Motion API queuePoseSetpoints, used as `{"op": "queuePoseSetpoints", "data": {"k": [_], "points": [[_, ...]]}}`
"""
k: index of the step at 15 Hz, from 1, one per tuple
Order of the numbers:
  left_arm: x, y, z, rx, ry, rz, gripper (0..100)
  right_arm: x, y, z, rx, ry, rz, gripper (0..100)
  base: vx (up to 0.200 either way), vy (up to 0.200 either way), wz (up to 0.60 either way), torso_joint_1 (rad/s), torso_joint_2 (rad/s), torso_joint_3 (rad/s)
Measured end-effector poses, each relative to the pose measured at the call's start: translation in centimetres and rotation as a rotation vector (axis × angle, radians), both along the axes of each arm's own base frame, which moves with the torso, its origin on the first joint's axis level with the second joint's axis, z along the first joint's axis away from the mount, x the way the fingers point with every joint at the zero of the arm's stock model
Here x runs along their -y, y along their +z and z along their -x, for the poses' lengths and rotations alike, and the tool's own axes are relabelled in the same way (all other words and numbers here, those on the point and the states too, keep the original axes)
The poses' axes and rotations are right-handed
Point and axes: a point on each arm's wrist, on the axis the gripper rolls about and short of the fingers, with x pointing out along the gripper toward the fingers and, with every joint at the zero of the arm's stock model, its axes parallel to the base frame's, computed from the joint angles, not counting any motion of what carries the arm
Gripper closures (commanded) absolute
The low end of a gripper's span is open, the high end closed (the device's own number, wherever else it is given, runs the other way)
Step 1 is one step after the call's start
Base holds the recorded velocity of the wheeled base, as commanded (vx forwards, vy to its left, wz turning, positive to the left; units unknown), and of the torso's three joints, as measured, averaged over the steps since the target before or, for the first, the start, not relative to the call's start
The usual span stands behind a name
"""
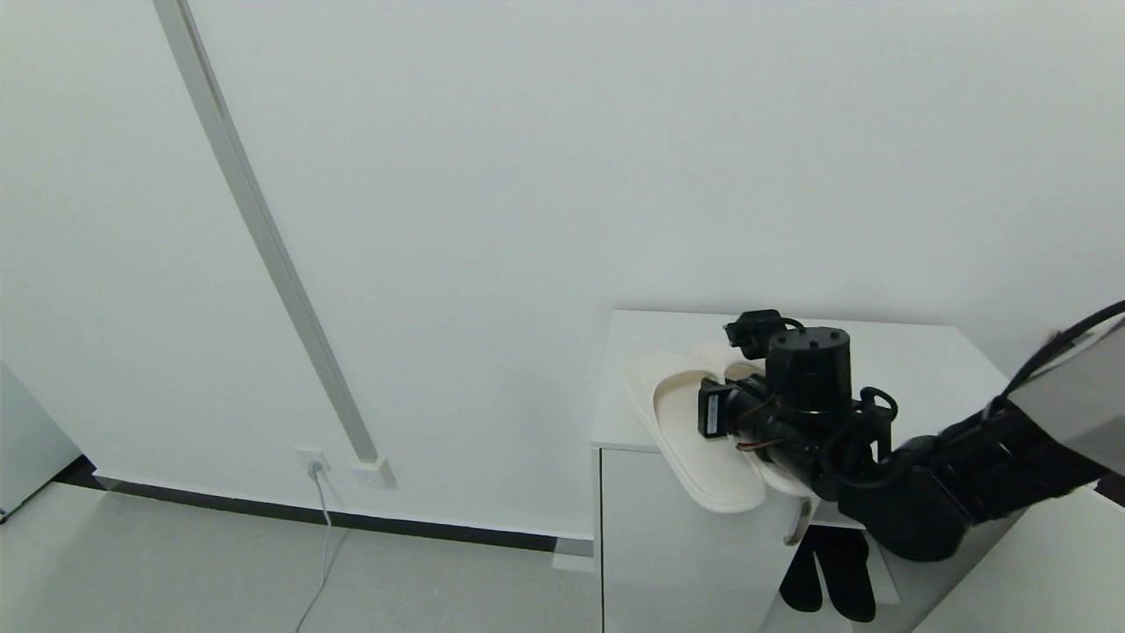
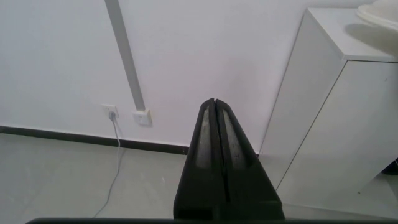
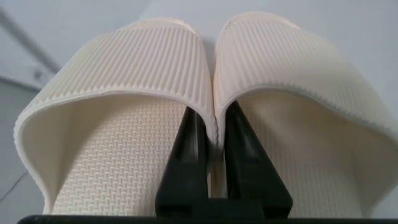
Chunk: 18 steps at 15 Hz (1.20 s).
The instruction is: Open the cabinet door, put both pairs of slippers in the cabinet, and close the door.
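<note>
Right gripper [image 3: 216, 121] pinches cream slippers [image 1: 703, 457] over cabinet [image 1: 914, 369] top; left gripper [image 2: 214, 106] closed.

— The cream slippers [image 3: 143, 68]: what finish?
— Matt, foam-like, with ribbed straps and cross-hatched footbeds. My right pincer [image 3: 214, 121] has fingers [image 3: 183, 168] of matt black plastic.
— The cabinet [image 1: 914, 369]?
— Smooth white board, matt. At seven o'clock, the grey floor [image 1: 220, 571], smooth with a faint sheen.

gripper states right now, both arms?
Left gripper: closed, holding nothing.
Right gripper: closed on the cream slippers, pinching their two adjoining straps together.
</note>
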Motion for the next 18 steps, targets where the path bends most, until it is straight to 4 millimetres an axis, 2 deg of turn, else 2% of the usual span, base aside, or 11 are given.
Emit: {"op": "queuePoseSetpoints", "data": {"k": [3,6,15,18], "points": [[0.0,0.0,0.0,0.000,0.000,0.000,100,0.7,0.6,3.0,0.039,0.058,-0.029,100,0.000,0.000,0.00,0.000,0.00,0.000],[0.0,0.0,0.0,0.000,0.000,0.000,100,0.5,0.8,4.3,0.038,0.083,-0.026,100,0.000,0.000,0.00,0.000,0.00,0.000],[0.0,0.0,0.0,0.000,0.000,0.000,100,0.2,0.5,5.2,0.028,0.104,-0.019,100,0.000,0.000,0.00,0.000,0.00,0.000],[0.0,0.0,0.0,0.000,0.000,0.000,100,0.2,0.4,5.2,0.024,0.104,-0.016,100,-0.200,0.000,0.00,0.006,0.00,0.001]]}}
